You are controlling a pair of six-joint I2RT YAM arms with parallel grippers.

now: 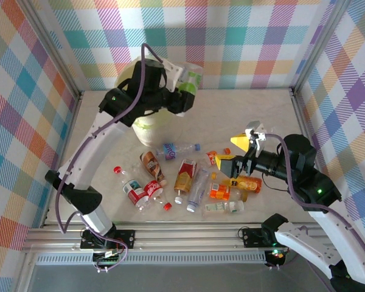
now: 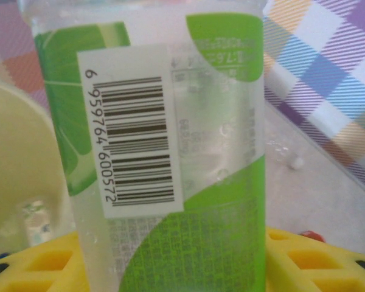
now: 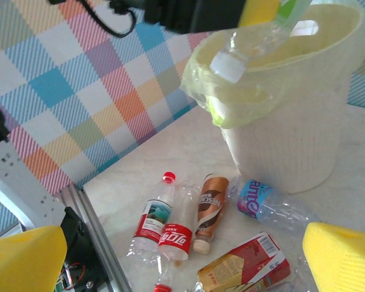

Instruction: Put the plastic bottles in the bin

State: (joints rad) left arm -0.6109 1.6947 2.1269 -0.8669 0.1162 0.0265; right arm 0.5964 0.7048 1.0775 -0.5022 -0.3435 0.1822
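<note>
Risk: your left end effector (image 1: 185, 92), clamped on the green-label bottle (image 1: 193, 79), hangs at the bin (image 1: 147, 129) rim, upper centre; released there, it may glance off onto the surface (image 1: 261, 109). Right end effector (image 1: 231, 152) stands apart above the loose bottles (image 1: 185, 176).

Pastel plaid walls (image 1: 249, 42) on three sides, metal posts (image 1: 53, 48) at the corners — pale, evenly lit counter (image 1: 261, 115), aluminium rail (image 1: 188, 234) along near edge.

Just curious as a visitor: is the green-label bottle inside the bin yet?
No: left gripper holds the bottle cap-down over the bin.
</note>
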